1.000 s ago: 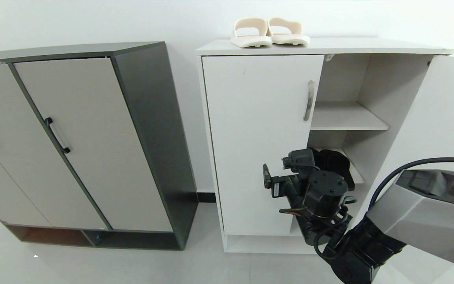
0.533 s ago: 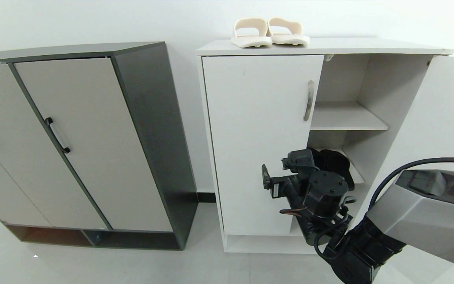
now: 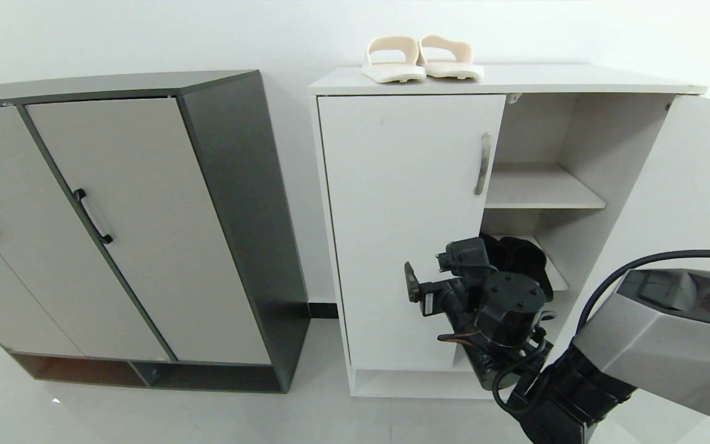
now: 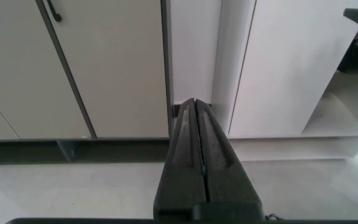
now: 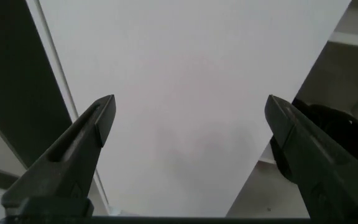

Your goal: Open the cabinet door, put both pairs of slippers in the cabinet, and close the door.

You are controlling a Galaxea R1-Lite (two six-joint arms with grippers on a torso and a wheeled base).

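Note:
A cream pair of slippers point(image 3: 420, 58) rests on top of the white cabinet point(image 3: 515, 77). Its right door point(image 3: 688, 185) is swung open and its left door point(image 3: 404, 216) is closed. A black pair of slippers point(image 3: 521, 256) point(image 5: 328, 134) lies on a lower shelf inside the open half. My right gripper point(image 3: 438, 265) point(image 5: 190, 106) stands open and empty in front of the closed left door, just beside the opening. My left gripper point(image 4: 196, 106) is shut on nothing and hangs low over the floor, facing the gap between the two cabinets.
A grey cabinet point(image 3: 114, 216) point(image 4: 104, 62) with dark sides and black handles stands to the left of the white one, doors closed. The upper shelf point(image 3: 540, 188) inside the white cabinet is bare. Pale floor point(image 3: 145, 413) stretches in front of both.
The head camera has tilted a little, so the whole picture sits lower. My right gripper has edged slightly left across the closed door; the slippers have not moved.

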